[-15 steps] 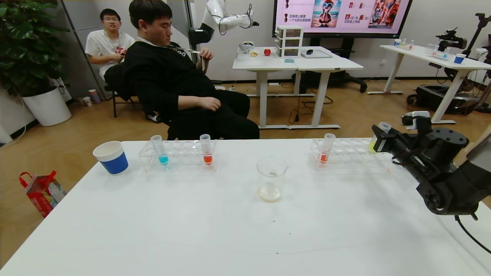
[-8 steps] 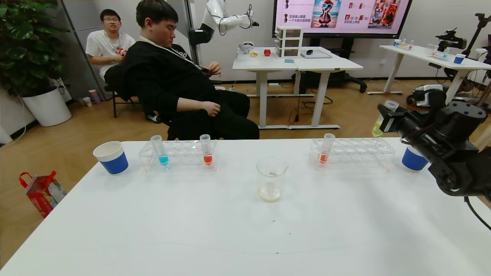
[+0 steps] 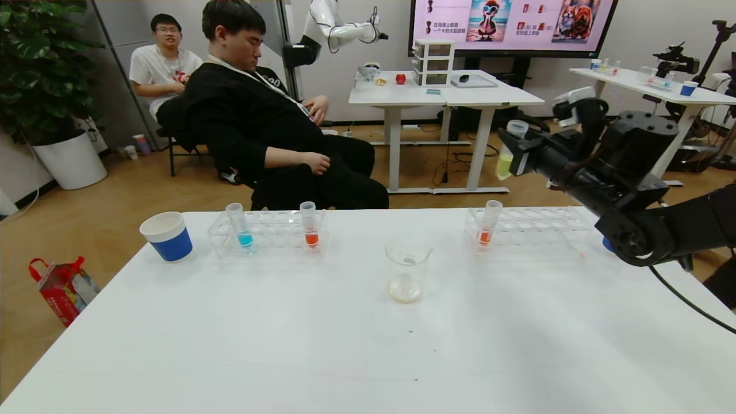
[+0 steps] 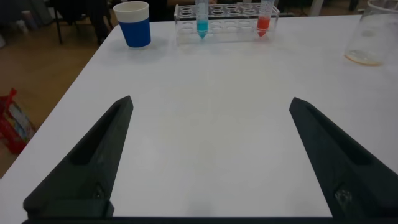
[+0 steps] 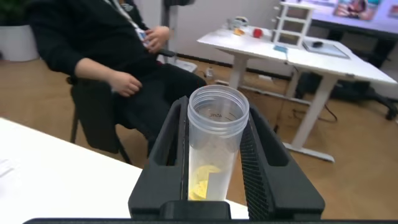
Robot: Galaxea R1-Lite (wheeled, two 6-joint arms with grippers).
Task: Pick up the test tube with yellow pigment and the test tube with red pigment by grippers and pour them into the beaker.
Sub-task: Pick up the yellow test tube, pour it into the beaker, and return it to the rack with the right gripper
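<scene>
My right gripper [image 3: 513, 150] is shut on the test tube with yellow pigment [image 3: 506, 150], held upright in the air above the right rack [image 3: 532, 230], up and to the right of the beaker [image 3: 406, 268]. In the right wrist view the tube [image 5: 214, 146] sits clamped between the two fingers [image 5: 264, 163] of that gripper [image 5: 216, 158], yellow liquid at its bottom. One test tube with red pigment [image 3: 489, 222] stands in the right rack, another [image 3: 309, 225] in the left rack [image 3: 267, 233]. My left gripper [image 4: 208, 134] is open over bare table, out of the head view.
A cyan-liquid tube [image 3: 240, 225] stands in the left rack. A blue-and-white paper cup [image 3: 167, 236] sits at the table's left, another blue cup [image 3: 607, 244] mostly hidden behind my right wrist. A seated man [image 3: 270, 115] is just beyond the table's far edge.
My right gripper has lifted the yellow tube out of the right rack, upward and then leftward toward the beaker's side. The left gripper has not changed.
</scene>
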